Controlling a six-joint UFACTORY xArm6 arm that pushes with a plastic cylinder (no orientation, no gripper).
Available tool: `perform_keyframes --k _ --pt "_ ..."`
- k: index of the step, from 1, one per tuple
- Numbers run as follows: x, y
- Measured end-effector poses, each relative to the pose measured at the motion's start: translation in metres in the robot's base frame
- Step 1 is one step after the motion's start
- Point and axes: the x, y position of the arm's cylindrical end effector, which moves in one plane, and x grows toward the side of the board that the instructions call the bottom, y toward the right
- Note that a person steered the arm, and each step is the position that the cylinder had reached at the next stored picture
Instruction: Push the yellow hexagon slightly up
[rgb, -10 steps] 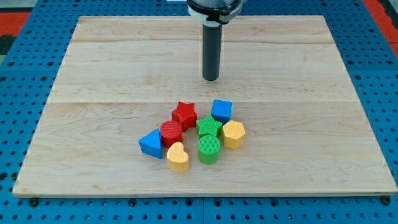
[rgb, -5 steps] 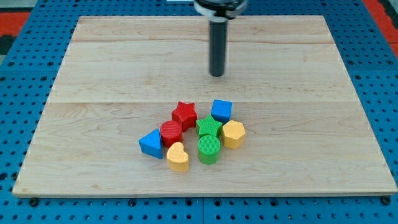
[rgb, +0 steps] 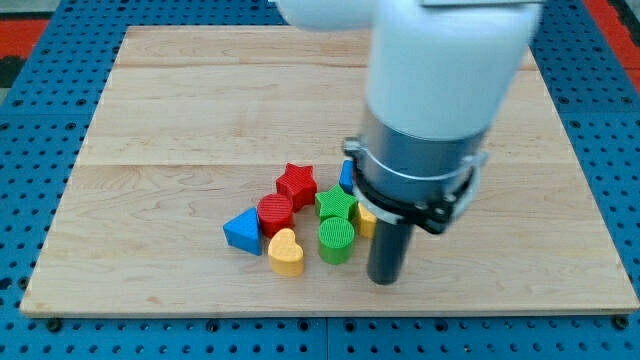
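Observation:
The yellow hexagon (rgb: 363, 219) lies at the right of the block cluster, mostly hidden behind my rod and arm; only a small yellow sliver shows. My tip (rgb: 383, 280) stands on the board just below and to the right of it, right of the green cylinder (rgb: 336, 240). The arm's wide body covers the board's right middle. The blue cube (rgb: 346, 176) shows only as an edge beside the arm.
The cluster also holds a red star (rgb: 296, 184), a green star (rgb: 336, 205), a red cylinder (rgb: 275, 214), a blue triangle (rgb: 242, 230) and a yellow heart (rgb: 286, 253). The wooden board's bottom edge (rgb: 330, 310) is near the tip.
The rod has swept from the board's upper middle down to the view's bottom, right of the cluster, and the arm now looms large. The blocks have not visibly moved.

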Motion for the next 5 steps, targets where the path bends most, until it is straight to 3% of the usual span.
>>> perform_keyframes --k 3,5 --pt "-0.120 0.001" --pt "-0.135 0.033"
